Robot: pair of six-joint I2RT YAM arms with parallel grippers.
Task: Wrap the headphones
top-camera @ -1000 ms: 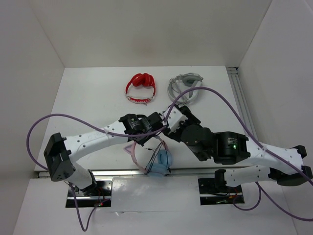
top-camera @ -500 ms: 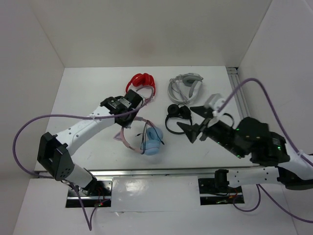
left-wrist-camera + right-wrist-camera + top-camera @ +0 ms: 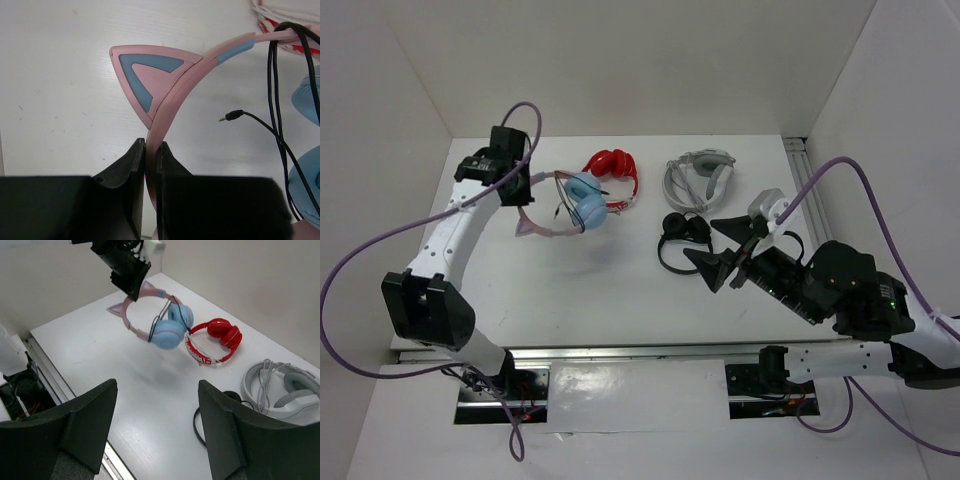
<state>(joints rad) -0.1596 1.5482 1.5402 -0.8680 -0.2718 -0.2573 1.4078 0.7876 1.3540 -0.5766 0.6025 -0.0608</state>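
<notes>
From above, my left gripper (image 3: pixel 527 192) has the headphones (image 3: pixel 582 203) by the pink headband at the far left of the table (image 3: pixel 590 290), with the blue earcups just beside the red pair (image 3: pixel 612 170). The right gripper (image 3: pixel 720 248) sits at the near right, beside the small black pair (image 3: pixel 678 232).

On the left wrist view, the fingers (image 3: pixel 131 165) are pinched tight on the band just under a cat ear (image 3: pixel 145 82). The cable (image 3: pixel 280 100) hangs in loops, its plug (image 3: pixel 231 116) dangling free.

On the right wrist view, my right jaws stand wide apart, holding nothing, and the headphones look lifted off the surface. I'd hold that pinch firm and bring the right in to catch the plug end before winding, clear of the red pair.
</notes>
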